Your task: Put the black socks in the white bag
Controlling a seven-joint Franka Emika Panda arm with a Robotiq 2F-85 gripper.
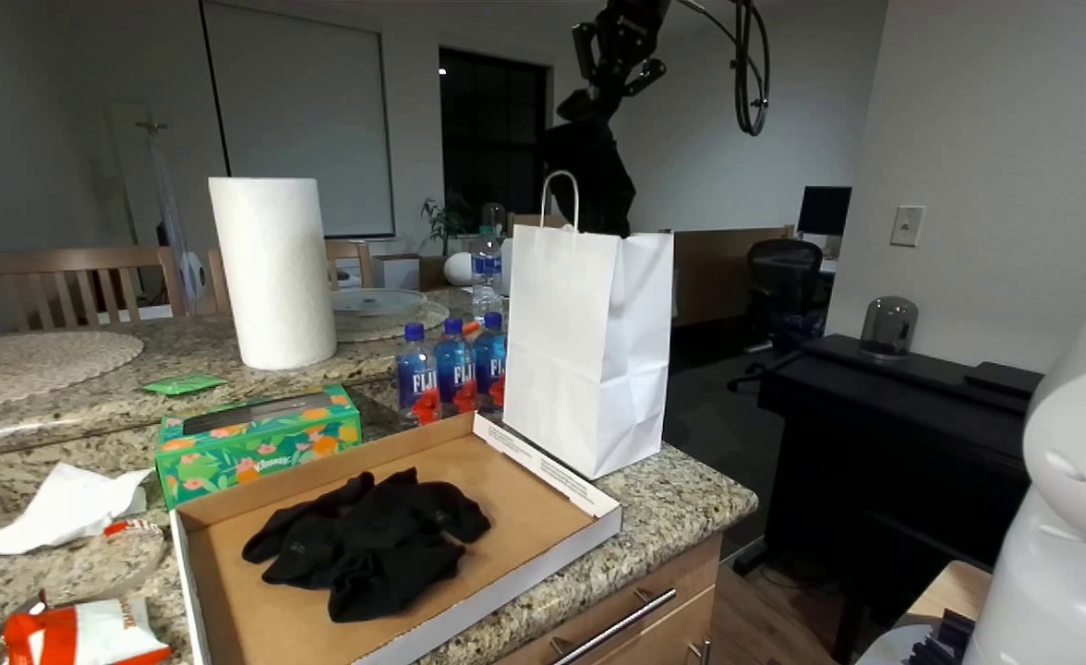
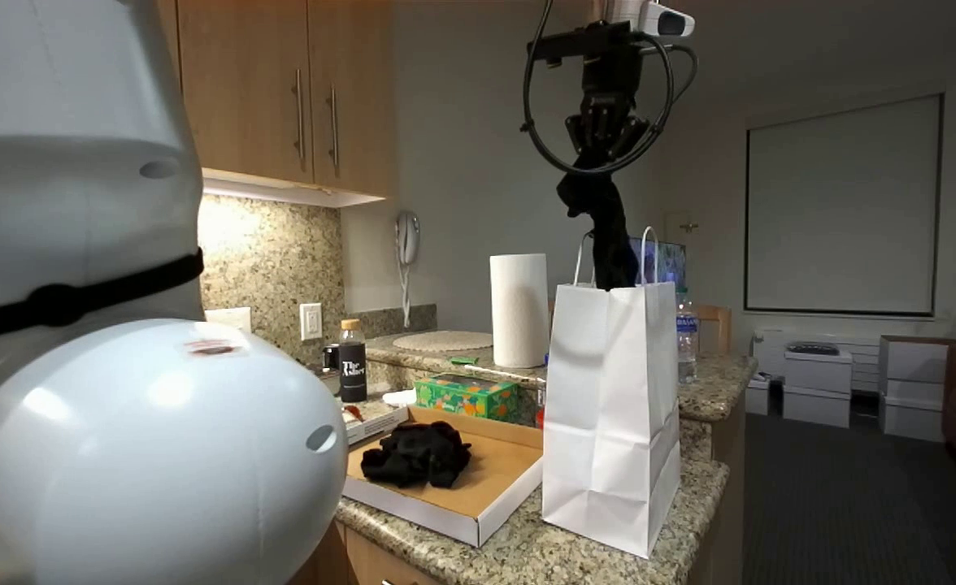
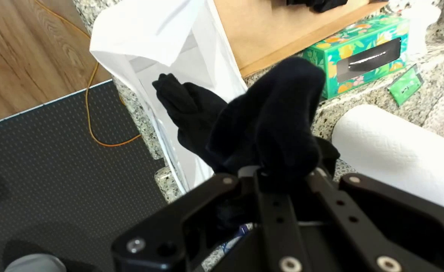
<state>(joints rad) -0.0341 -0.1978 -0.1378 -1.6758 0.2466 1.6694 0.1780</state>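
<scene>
Granite tabletop [image 2: 519, 534] | gripper [image 2: 604, 154] clamped on socks [image 2: 606, 218], 12 o'clock above bag [image 2: 600, 406], unreleased | remaining: sock heap [image 2: 417, 455], tray [image 2: 506, 467], bag's 9 o'clock

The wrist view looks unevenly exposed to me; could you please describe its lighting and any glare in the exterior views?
Wrist view: the white bag is partly washed out, the held black socks nearly without detail; in an exterior view: glare spots on the white robot arm, a bright glow on the backsplash.
</scene>
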